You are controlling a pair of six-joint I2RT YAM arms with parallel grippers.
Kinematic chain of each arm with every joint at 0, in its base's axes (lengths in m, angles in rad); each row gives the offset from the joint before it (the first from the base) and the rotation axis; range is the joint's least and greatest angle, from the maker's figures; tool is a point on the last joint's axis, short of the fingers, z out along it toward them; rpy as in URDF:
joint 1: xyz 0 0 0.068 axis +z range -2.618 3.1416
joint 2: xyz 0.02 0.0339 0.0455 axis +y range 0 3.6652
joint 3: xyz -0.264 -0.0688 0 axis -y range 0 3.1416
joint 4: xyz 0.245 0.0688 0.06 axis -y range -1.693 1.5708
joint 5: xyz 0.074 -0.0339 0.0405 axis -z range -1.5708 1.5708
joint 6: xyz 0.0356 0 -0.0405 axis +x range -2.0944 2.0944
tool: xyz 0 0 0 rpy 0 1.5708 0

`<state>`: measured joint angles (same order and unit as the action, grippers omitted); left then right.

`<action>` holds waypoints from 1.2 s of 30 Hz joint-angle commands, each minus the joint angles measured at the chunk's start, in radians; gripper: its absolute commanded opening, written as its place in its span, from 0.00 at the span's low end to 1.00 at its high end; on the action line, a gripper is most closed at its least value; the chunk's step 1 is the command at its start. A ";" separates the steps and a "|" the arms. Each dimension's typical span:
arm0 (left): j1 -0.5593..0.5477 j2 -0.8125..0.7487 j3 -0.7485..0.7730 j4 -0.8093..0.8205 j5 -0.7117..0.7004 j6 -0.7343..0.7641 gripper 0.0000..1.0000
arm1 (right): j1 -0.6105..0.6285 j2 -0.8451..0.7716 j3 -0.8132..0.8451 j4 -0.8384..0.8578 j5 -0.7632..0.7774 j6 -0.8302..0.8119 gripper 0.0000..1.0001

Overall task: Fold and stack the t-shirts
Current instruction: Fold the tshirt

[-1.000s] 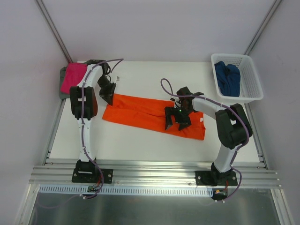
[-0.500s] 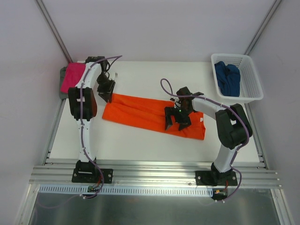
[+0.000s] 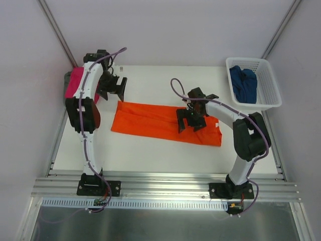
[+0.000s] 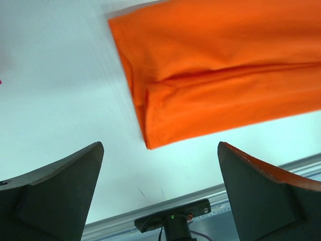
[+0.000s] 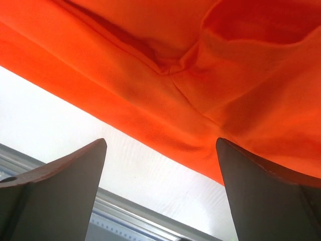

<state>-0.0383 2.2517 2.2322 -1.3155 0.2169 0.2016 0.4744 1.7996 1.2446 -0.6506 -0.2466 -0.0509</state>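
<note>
The left tool (image 3: 115, 89) and right tool (image 3: 189, 123) both gape empty by the orange t-shirt (image 3: 155, 120). A shallow pinch could spring its fold apart.

The white table (image 3: 150, 150) carries an orange t-shirt (image 3: 150, 120), folded into a long flat band across its middle. Well off to the far right of the orange t-shirt, a white lattice basket (image 3: 273, 103) stands at the table's corner. Off to its far left, a grey t-shirt (image 3: 66, 79) lies at the table's edge, with a pink t-shirt (image 3: 74, 83) on top
</note>
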 commanded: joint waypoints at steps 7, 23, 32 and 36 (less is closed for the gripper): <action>-0.155 -0.133 -0.075 -0.041 0.216 0.019 0.99 | -0.046 -0.078 0.108 -0.006 0.075 0.046 0.96; -0.227 0.129 -0.028 -0.031 0.280 0.004 0.99 | -0.178 -0.034 0.070 0.022 0.049 0.045 0.96; -0.218 0.238 -0.046 -0.019 0.285 -0.021 0.99 | -0.211 0.096 0.130 0.031 -0.014 0.033 0.96; -0.204 0.243 -0.077 -0.018 0.303 -0.025 0.99 | -0.227 0.203 0.208 0.025 -0.026 0.036 0.96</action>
<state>-0.2588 2.4798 2.1773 -1.3354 0.4904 0.1734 0.2634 1.9488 1.3750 -0.6430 -0.2352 -0.0154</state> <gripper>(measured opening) 0.991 0.966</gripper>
